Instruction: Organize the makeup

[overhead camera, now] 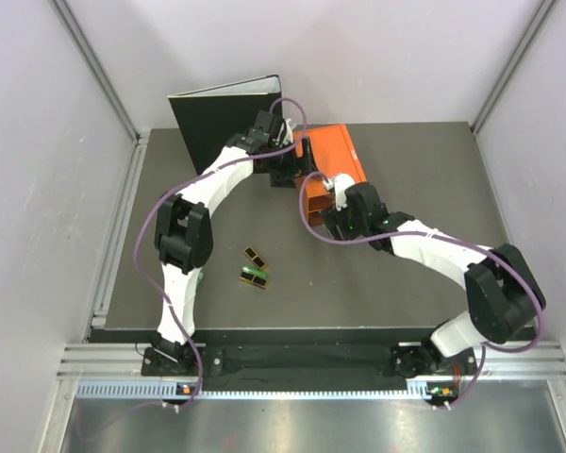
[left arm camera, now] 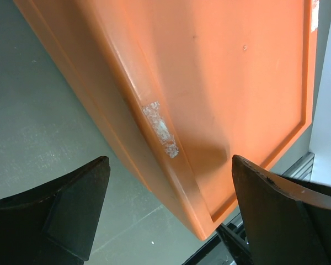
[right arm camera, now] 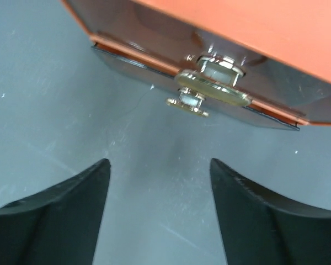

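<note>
Black binder (overhead camera: 224,113) is standing up at the back left. Out on the table (overhead camera: 358,293), well away from the box, are two little black makeup cases just beside each other: the gold-topped case (overhead camera: 255,256) and the green-striped case (overhead camera: 255,276). The left gripper (left arm camera: 165,212) is spread wide and straddles a corner of the orange box (left arm camera: 220,83), with no clamp on it that the wrist view shows. The right gripper (right arm camera: 160,215) is parted too with nothing in it, facing the box's metal knob (right arm camera: 209,88) without touching.
</note>
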